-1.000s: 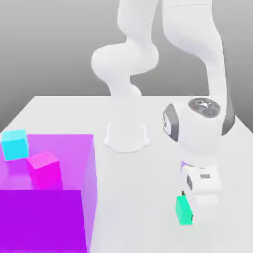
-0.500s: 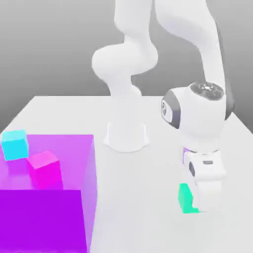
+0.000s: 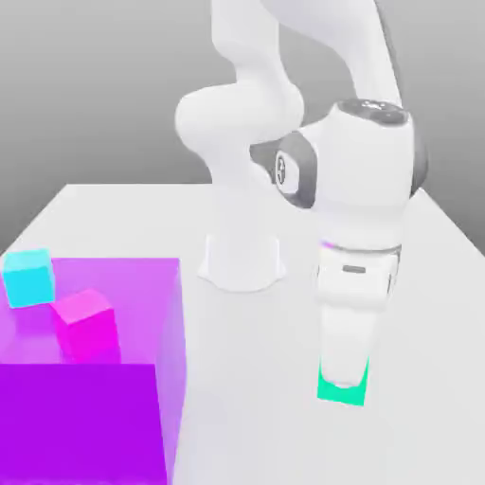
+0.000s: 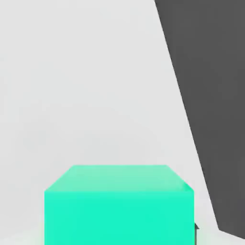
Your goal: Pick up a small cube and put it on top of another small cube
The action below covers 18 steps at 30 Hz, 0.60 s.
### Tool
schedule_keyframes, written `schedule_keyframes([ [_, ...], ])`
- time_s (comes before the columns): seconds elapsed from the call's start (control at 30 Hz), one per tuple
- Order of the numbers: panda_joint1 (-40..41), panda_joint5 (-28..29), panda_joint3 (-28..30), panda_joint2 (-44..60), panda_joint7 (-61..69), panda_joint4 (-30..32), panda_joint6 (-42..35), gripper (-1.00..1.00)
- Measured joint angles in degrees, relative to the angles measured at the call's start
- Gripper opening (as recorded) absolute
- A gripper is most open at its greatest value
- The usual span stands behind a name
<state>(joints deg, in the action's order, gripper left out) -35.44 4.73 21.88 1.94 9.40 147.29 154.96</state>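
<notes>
Purple block (image 3: 90, 398): we are seeing it sitting at the exterior view's left, carrying the blue cube (image 3: 28, 277) and pink cube (image 3: 87, 324).
Fingers (image 3: 343, 377): we are gripping, closed tight.
Green cube (image 3: 341, 390): hanging between them, well right of both targets.

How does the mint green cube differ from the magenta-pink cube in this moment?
The mint green cube is at the tip of the shut hand, on the exterior view's right; the magenta-pink cube rests free on the purple block, at the left. One is mint, the other magenta. Both are small plain cubes.
</notes>
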Motion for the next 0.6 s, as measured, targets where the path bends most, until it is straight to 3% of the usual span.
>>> schedule_keyframes([
  [0.6,8.15,8.29,3.45,-8.67,-6.10,-8.23,-13.28,-1.00],
])
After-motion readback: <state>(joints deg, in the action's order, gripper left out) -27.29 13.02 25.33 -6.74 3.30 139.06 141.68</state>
